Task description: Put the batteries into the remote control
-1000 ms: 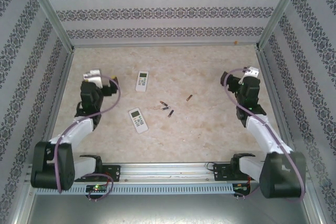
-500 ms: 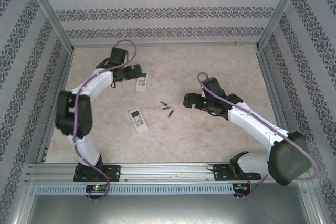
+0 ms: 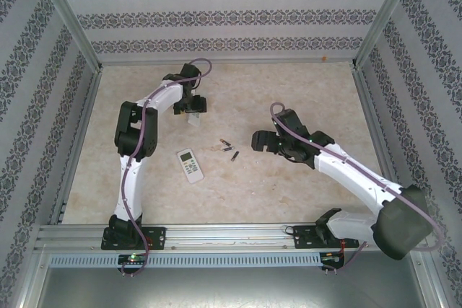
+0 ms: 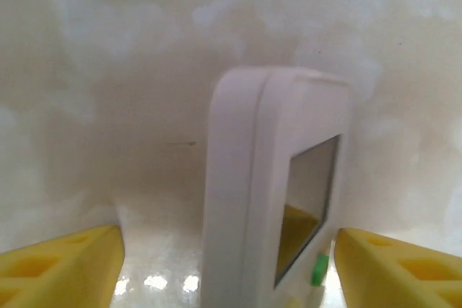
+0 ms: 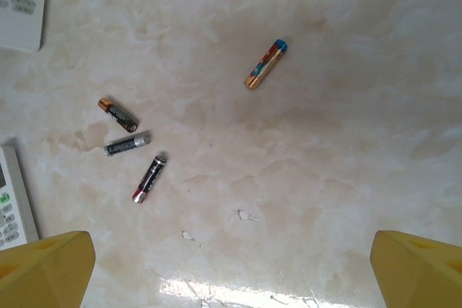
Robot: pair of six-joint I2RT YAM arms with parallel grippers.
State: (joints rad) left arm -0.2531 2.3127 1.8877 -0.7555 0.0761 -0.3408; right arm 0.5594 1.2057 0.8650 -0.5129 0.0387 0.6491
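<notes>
LOADING BAY: The left hand (image 4: 231, 268) stands open astride a white rectangular plastic remote control (image 4: 274, 178). Its yellow fingers (image 4: 61, 265) flank the casing. A clear gap shows on one side, the other finger sits just beside the screen face, and no firm grip can be seen. The remote appears edge-on in the wrist view, with its small screen turned aside. From above, the white-and-black left arm (image 3: 137, 135) reaches to the far middle of the beige marble-patterned counter (image 3: 289, 192).

The right hand (image 5: 231, 272), spread wide and holding nothing, hovers above the counter's centre. Beneath it lie the four slim cylindrical batteries (image 5: 127, 143). Three dark ones are clustered close together without touching, and an orange-and-blue fourth battery (image 5: 265, 63) lies well apart from them. A second white remote with pale buttons (image 3: 190, 164) lies flat near the cluster, on the left arm's side.
</notes>
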